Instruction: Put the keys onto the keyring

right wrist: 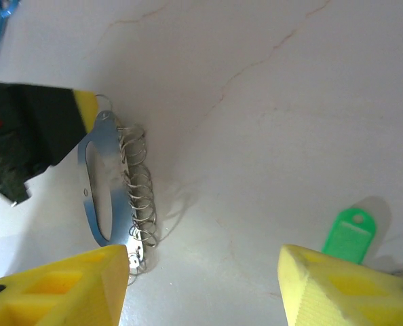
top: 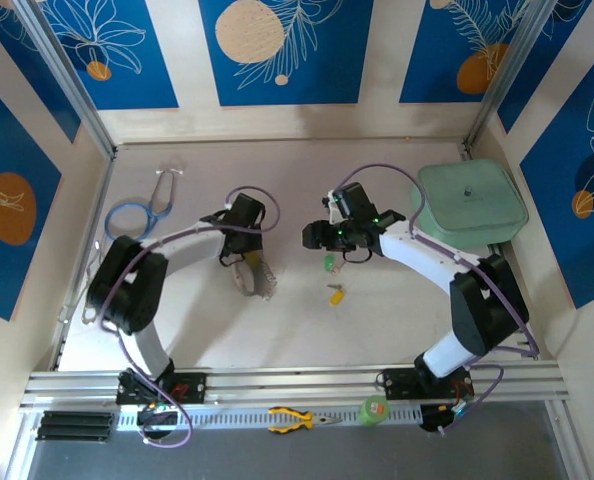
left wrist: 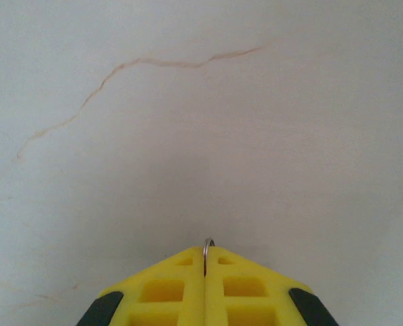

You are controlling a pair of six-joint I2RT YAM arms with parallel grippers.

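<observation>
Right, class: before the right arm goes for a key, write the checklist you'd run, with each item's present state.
1. The left jaws shut on a ring of the keyring: ok.
2. The right jaws open and empty: ok.
3. The green key lying free near the right jaws: ok.
4. The yellow key lying apart from the green key: ok.
5. That ring spread enough to take a key: cannot tell.

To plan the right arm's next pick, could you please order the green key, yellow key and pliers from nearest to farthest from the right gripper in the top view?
From the right gripper:
1. Green key, just below it in the view.
2. Yellow key, a little lower still.
3. Pliers, far down near the view's bottom edge.
</observation>
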